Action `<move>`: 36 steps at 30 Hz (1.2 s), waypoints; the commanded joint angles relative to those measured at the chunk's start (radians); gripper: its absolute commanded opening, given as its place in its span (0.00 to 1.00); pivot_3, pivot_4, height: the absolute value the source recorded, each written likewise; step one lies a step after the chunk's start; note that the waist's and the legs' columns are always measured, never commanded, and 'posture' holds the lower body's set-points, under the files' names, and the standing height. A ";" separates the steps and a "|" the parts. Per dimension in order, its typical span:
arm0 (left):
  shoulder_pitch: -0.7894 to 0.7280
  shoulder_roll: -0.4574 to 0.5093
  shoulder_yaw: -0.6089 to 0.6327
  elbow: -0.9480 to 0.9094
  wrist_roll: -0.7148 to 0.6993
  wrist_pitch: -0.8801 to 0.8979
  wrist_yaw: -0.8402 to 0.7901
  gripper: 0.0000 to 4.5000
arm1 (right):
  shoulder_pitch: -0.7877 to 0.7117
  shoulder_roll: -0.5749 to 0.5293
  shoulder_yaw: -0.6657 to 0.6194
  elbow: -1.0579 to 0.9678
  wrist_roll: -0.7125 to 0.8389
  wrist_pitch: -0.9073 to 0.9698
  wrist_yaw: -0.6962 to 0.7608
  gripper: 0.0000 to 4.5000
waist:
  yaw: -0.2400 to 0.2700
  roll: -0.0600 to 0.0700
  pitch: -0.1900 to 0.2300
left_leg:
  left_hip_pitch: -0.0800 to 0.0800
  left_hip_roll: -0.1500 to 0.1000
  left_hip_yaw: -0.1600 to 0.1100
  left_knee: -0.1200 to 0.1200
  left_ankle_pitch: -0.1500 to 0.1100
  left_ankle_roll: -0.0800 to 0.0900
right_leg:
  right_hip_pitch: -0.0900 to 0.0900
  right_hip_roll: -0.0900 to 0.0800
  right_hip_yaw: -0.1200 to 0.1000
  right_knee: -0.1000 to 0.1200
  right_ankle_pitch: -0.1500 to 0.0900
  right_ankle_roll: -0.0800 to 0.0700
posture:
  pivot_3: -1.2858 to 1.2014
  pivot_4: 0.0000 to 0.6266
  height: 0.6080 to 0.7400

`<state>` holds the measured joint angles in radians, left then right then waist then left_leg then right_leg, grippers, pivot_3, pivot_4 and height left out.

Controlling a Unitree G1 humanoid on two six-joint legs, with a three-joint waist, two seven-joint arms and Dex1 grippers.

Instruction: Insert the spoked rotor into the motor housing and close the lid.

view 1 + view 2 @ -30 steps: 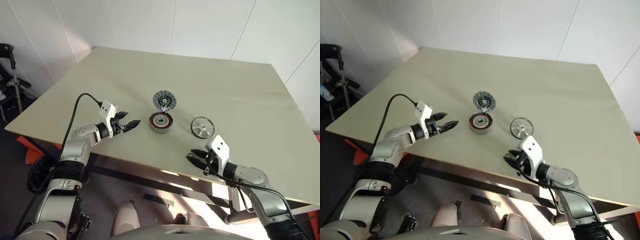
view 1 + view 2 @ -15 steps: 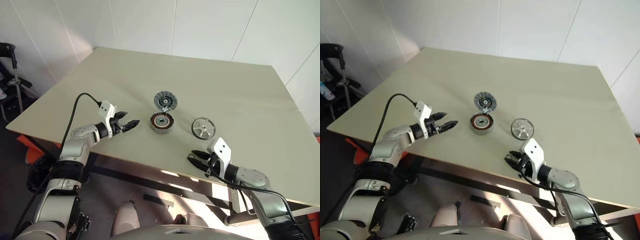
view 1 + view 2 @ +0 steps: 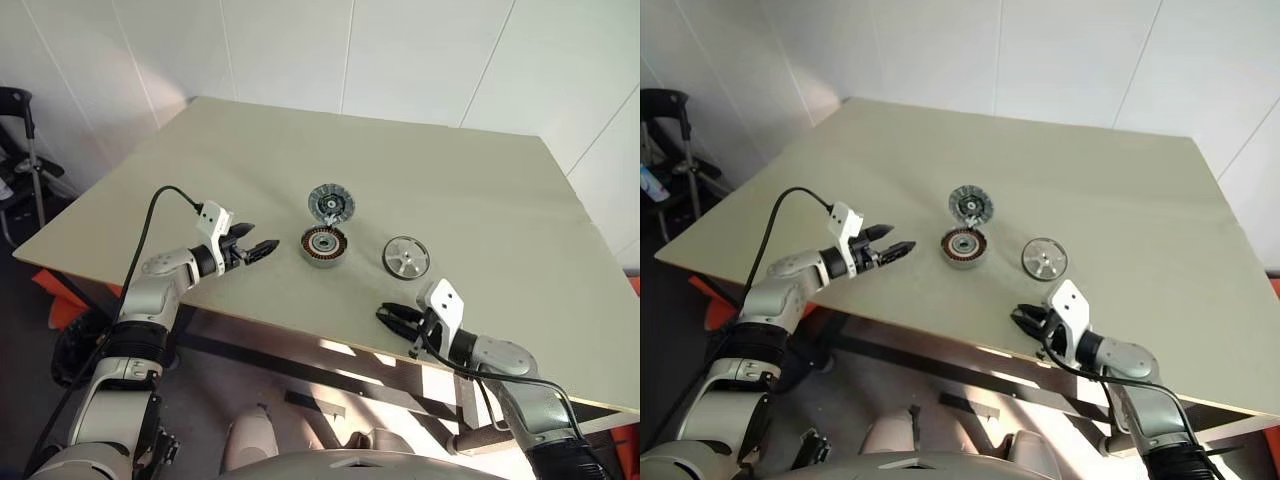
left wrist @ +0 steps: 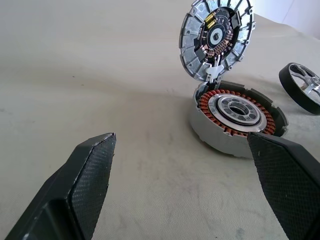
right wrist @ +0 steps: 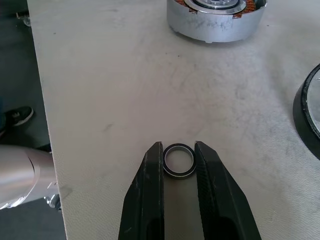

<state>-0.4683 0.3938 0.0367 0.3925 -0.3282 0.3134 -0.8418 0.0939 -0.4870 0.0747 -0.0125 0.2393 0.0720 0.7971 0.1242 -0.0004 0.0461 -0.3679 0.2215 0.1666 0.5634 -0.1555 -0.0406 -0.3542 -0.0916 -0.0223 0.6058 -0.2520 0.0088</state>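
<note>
The spoked rotor [image 4: 217, 38] lies on the table to the right of the motor housing [image 4: 235, 119]; stiff metal, best taken by its rim. The left gripper [image 4: 195, 185] is spread; the right gripper [image 5: 179, 161] is pinching a small ring [image 5: 179, 161].

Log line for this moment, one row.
left gripper open near motor housing | right gripper shut on small ring | spoked rotor not inserted | lid standing open
</note>
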 commanded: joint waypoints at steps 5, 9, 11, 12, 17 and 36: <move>-0.020 0.005 0.013 -0.024 0.000 -0.019 0.000 0.99 | -0.153 0.057 -0.095 -0.059 0.113 0.190 -0.099 0.13 | -0.005 0.003 0.002 | -0.001 0.000 0.000 -0.001 0.000 0.000 | -0.006 0.000 0.000 0.001 -0.001 0.002 | 0.52 0.00 1.00; -0.021 -0.002 0.017 -0.040 -0.006 -0.013 0.010 0.99 | -0.252 0.081 -0.063 -0.044 0.058 0.235 -0.161 0.13 | -0.004 0.003 0.001 | -0.001 0.002 0.000 -0.002 0.002 -0.003 | -0.009 0.001 -0.001 0.003 0.004 -0.005 | 0.52 0.00 1.00; -0.019 -0.003 0.018 -0.050 -0.009 -0.007 0.013 0.99 | -0.293 0.091 -0.036 -0.034 0.030 0.255 -0.181 0.13 | -0.004 0.003 0.001 | -0.002 0.002 0.000 -0.003 0.003 -0.005 | -0.011 0.001 -0.001 0.004 0.005 -0.008 | 0.52 0.00 1.00; -0.018 -0.004 0.019 -0.053 -0.010 -0.005 0.018 0.99 | -0.312 0.098 -0.023 -0.047 0.028 0.283 -0.187 0.13 | -0.003 0.003 0.001 | -0.003 0.002 0.000 -0.003 0.003 -0.005 | -0.012 0.001 -0.001 0.004 0.005 -0.008 | 0.52 0.00 1.00; -0.015 -0.005 0.018 -0.060 0.005 -0.008 0.053 0.99 | -0.398 0.131 0.068 -0.032 -0.028 0.385 -0.217 0.13 | -0.003 0.003 0.001 | -0.013 0.001 0.000 -0.003 0.003 -0.006 | -0.021 0.001 -0.003 0.003 0.006 -0.007 | 0.52 0.00 1.00; -0.011 -0.004 0.017 -0.102 0.000 0.083 0.108 0.99 | -0.620 0.267 0.156 0.197 -0.118 0.354 -0.218 0.13 | -0.004 0.004 0.002 | -0.012 0.002 0.000 -0.002 0.004 -0.010 | -0.020 0.001 -0.002 0.004 0.006 -0.008 | 0.52 0.00 1.00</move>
<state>-0.4675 0.3848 0.0391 0.3373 -0.3156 0.3986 -0.7280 -0.4913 -0.2314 0.2250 0.1824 0.1314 0.4549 0.5736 0.1199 0.0033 0.0479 -0.3797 0.2232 0.1664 0.5612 -0.1517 -0.0504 -0.3741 -0.0902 -0.0247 0.6097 -0.2464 0.0006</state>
